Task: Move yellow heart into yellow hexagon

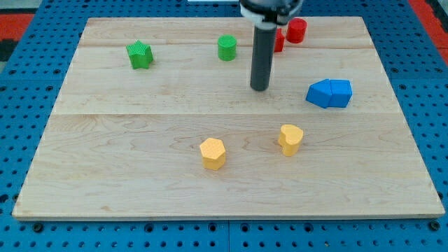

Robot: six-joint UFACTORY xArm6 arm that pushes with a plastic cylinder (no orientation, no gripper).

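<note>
Yellow heart block (290, 138) sits on the wooden bench (126, 168), just to the view's right of the yellow hexagon block (212, 152), apart from it. My tip (260, 88) stands over bare board behind the heart, well apart; I have no gripper, only the rod.

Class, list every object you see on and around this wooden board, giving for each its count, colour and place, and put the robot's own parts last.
Yellow heart block: one, yellow, lower middle, right of the hexagon.
Yellow hexagon block: one, yellow, lower middle, apart from the heart.
Green star block: one, green, upper left.
Green cylinder block: one, green, top centre.
Red blocks: two, red, top, one partly hidden behind the rod, shapes unclear.
Blue blocks: two, blue, touching, right side.
Wooden board: one, pale wood.
Blue pegboard: one, blue, around the board.
My tip: one, dark rod end, over bare board behind the heart, touching nothing.
</note>
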